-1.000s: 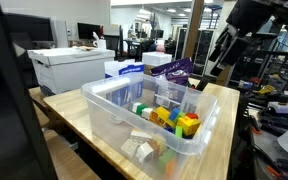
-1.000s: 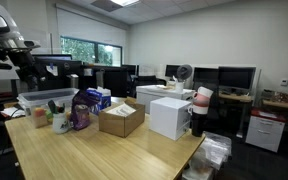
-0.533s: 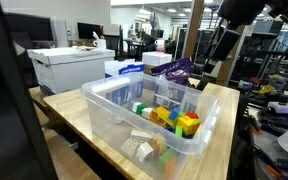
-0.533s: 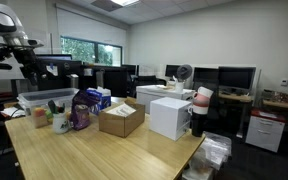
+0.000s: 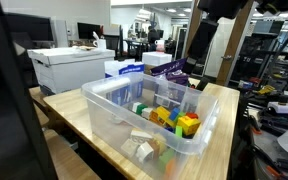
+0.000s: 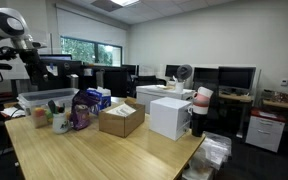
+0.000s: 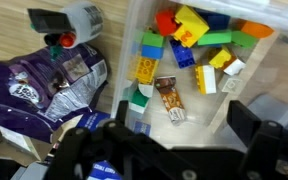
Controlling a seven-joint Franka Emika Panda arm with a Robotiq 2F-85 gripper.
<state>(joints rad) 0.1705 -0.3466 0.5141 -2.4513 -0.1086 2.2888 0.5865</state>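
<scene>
A clear plastic bin (image 5: 198,137) stands on the wooden table (image 5: 222,108) and holds several coloured toy blocks (image 5: 174,118). From the wrist I look down into the bin (image 7: 134,40): yellow and green blocks (image 7: 189,25) and a small brown wrapper (image 7: 169,100) lie on its floor. My gripper (image 7: 169,135) hangs open above the bin's far edge, holding nothing and touching nothing. A purple bag (image 7: 34,85) lies just outside the bin, with a white bottle (image 7: 79,18) beside it. In both exterior views my gripper (image 5: 198,42) (image 6: 32,72) is well above the table.
Behind the bin sit the purple bag (image 5: 174,70) and a white box (image 5: 69,65). Further along the table stand a cardboard box (image 6: 121,118), a white box (image 6: 170,115) and a cup (image 6: 61,121). Desks, monitors and chairs fill the room around.
My arm has moved across toward the space above the bin and the purple bag. The jaws have stayed open; nothing on the table has moved.
</scene>
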